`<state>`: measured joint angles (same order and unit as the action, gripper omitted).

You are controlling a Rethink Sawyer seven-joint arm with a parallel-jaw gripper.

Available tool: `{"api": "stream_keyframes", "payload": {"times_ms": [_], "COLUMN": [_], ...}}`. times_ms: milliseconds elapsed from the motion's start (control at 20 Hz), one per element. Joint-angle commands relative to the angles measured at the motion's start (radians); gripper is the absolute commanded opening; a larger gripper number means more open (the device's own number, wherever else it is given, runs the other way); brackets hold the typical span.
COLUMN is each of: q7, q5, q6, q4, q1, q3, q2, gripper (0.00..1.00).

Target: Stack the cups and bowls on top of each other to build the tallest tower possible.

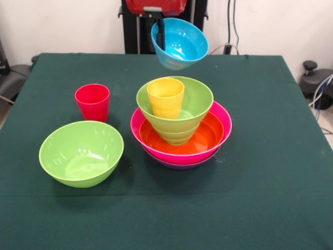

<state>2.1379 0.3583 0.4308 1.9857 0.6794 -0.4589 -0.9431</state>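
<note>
The gripper [159, 32] holds the sky blue bowl [179, 44] by its rim, tilted, in the air above the tower [181, 127]. A yellow cup [165, 97] tops that pile; a red cup [92, 102] and a lime green bowl [81, 153] stand apart on the table [260, 130].

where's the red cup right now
In the front view the red cup stands upright on the table, left of the tower and just behind the loose green bowl.
</note>
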Motion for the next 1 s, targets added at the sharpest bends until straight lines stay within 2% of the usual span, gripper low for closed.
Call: {"api": "stream_keyframes", "payload": {"times_ms": [50,450,1000], "q7": [-0.134,-0.125,-0.108], "q5": [0.102,0.098,0.102], "q6": [0.06,0.09,0.079], "q4": [-0.076,-0.107,-0.085], "q1": [-0.016,-0.019,-0.032], "q3": [-0.032,-0.041,-0.031], "q2": [0.094,0.102,0.083], "gripper": [0.0,0.0,0.0]}}
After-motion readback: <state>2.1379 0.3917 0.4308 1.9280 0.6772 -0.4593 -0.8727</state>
